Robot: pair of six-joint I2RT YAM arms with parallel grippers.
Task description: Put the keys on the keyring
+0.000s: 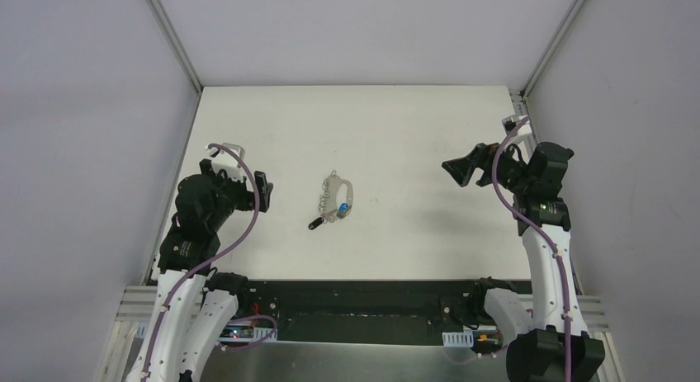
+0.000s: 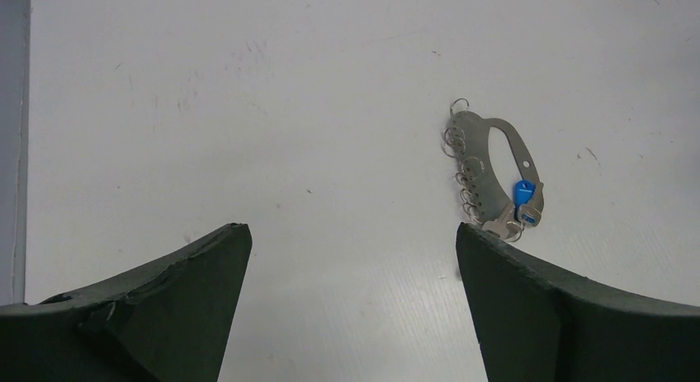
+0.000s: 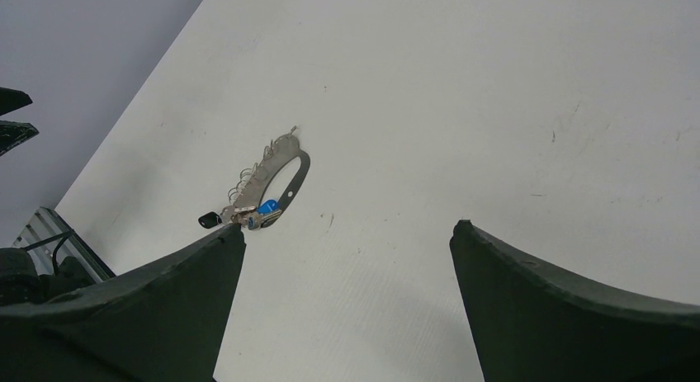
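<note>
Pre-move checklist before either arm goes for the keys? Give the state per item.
1. Left hand open and empty: ok.
2. Right hand open and empty: ok.
3. Keyring lying flat on the table, apart from both hands: ok.
4. Blue-tagged key located, at the keyring's near end: ok.
5. Black-headed key located, just outside that end: ok.
6. Keys not yet attached to the keyring: cannot tell, too small.

Left claw (image 2: pixel 351 230) and right claw (image 3: pixel 347 227) both gape wide.
</note>
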